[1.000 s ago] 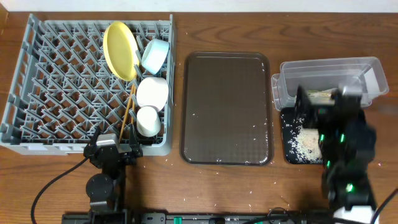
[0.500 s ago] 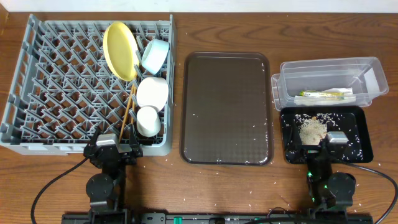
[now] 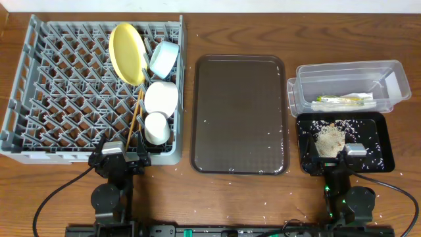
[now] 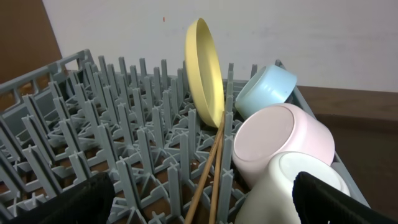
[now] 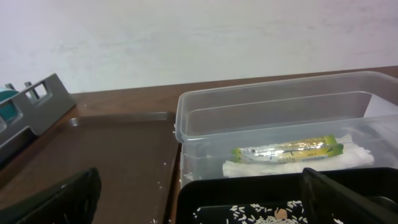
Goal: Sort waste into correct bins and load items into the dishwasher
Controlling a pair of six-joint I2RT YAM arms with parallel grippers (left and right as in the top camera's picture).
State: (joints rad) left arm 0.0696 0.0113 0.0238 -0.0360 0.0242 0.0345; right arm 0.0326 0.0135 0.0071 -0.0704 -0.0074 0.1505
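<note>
The left gripper [image 3: 122,158] is seen with its fingers [image 4: 68,202] spread wide and nothing between them, just short of the grey dish rack [image 3: 59,85], in which the yellow plate [image 3: 127,52], light blue bowl [image 3: 164,58], white bowl [image 3: 162,97], cup [image 3: 156,127] and chopsticks [image 3: 137,115] are stowed. The right gripper [image 3: 342,158] is likewise held wide open and empty at the near edge of the black tray [image 3: 385,141], where the rice scraps [image 3: 331,138] are piled. The wrapper [image 3: 365,97] and packet [image 3: 339,100] lie in the clear tub [image 3: 395,72]. Sorting appears finished. Rice could be spilled if the black tray were nudged by a forward move. The leaning chopsticks could be knocked through the pegs.
</note>
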